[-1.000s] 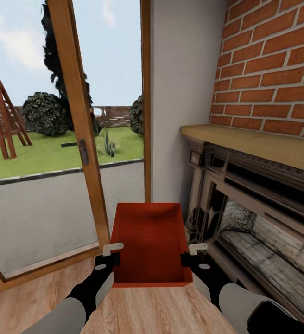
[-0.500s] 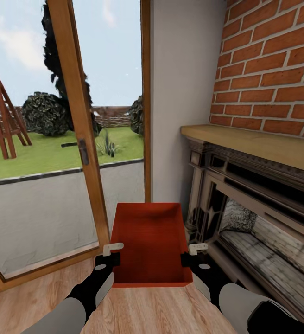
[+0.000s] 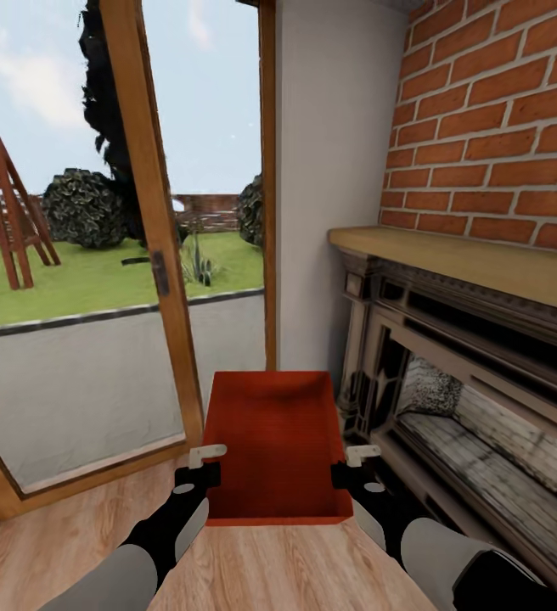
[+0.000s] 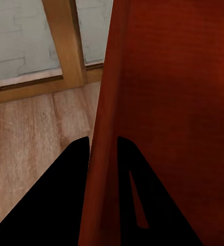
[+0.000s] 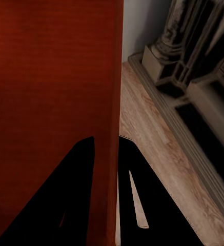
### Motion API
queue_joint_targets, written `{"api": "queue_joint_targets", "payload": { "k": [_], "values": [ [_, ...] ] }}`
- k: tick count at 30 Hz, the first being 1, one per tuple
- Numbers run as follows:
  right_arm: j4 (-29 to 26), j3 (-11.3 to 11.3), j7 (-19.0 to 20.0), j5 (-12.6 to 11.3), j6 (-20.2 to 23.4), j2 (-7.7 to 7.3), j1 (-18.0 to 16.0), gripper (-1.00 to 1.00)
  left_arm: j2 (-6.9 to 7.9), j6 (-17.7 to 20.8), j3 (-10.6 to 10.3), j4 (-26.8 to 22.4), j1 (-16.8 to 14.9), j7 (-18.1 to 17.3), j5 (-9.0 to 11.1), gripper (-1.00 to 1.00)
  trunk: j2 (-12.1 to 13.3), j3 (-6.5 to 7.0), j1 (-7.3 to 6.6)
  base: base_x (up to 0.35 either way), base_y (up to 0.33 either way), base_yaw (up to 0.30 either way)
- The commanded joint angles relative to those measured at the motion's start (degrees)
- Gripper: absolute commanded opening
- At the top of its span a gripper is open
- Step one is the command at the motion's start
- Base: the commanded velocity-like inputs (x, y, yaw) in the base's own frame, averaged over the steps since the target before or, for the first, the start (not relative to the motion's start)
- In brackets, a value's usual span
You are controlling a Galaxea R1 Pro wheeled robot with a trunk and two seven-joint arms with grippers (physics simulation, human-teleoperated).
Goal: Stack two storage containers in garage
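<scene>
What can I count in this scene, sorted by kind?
Orange-red storage container: 1
Grippers: 2, left gripper and right gripper, each clamping a side wall
Glass door: 1
Brick fireplace: 1
Total: 5

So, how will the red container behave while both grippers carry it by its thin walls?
The storage container looks empty, so probably light. Its thin walls may flex where the left gripper and right gripper pinch them. Smooth sides might slip if tilted.
</scene>
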Motion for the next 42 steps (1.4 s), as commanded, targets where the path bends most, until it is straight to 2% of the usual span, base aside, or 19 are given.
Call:
{"api": "queue_joint_targets", "payload": {
  "k": [1, 8, 28, 42],
  "values": [
    [0.3, -0.6, -1.6, -1.2, -0.4, 0.73, 0.0, -1.00, -0.04, -1.9, 0.2, -0.2, -0.1, 0.7, -0.8, -1.00, -0.1, -0.13, 0.00, -0.336, 0.000, 0.000],
    [0.3, -0.6, -1.7, -1.2, -0.4, 0.75, 0.0, -1.00, -0.04, -1.9, 0.2, -0.2, -0.1, 0.7, -0.8, -1.00, -0.1, 0.05, 0.00, -0.336, 0.000, 0.000],
    [0.3, -0.5, -1.9, -1.3, -0.4, 0.73, 0.0, -1.00, -0.04, -1.9, 0.2, -0.3, -0.1, 0.7, -0.8, -1.00, -0.1, 1.79, 0.00, -0.326, 0.000, 0.000],
    [0.3, -0.5, -1.9, -1.3, -0.4, 0.73, 0.0, -1.00, -0.01, -1.9, 0.2, -0.3, -0.1, 0.7, -0.8, -1.00, -0.1, 3.04, 0.00, -0.055, 0.000, -0.020]
  ]
}}
